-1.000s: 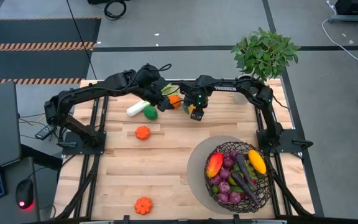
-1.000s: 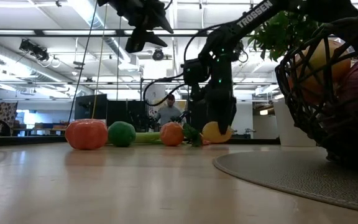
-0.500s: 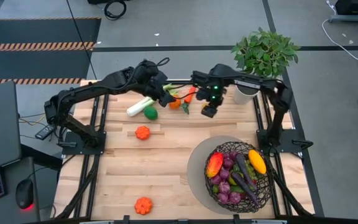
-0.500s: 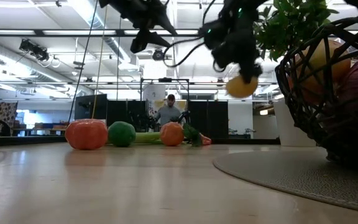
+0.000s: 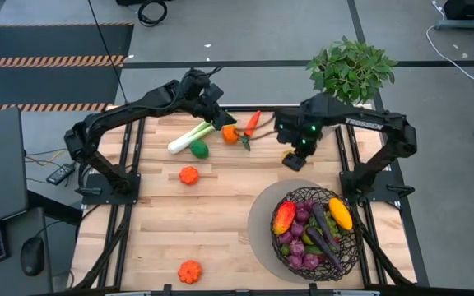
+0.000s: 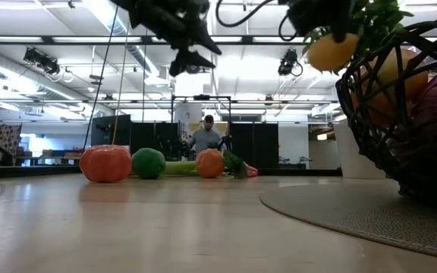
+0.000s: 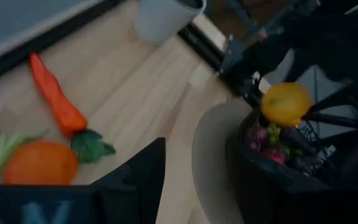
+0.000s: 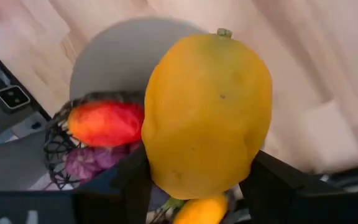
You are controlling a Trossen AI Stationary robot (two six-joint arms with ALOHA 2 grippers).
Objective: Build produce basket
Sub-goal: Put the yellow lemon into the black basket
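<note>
above the counter at about one o'clock, right gripper [image 5: 293,159] clenched on a yellow fruit [image 8: 207,115], short of the basket [image 5: 319,233] at five o'clock. could drop it on the mat [image 5: 262,215] if released before clearing the rim. wrist tipped down, arm bent inward. left gripper [image 5: 217,100] raised at twelve o'clock over the carrot [image 5: 252,122], jaws unclear.

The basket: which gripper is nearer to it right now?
Right. The right gripper, shut on a yellow fruit, hovers beside the basket; the left gripper is across the table near the carrot.
</note>
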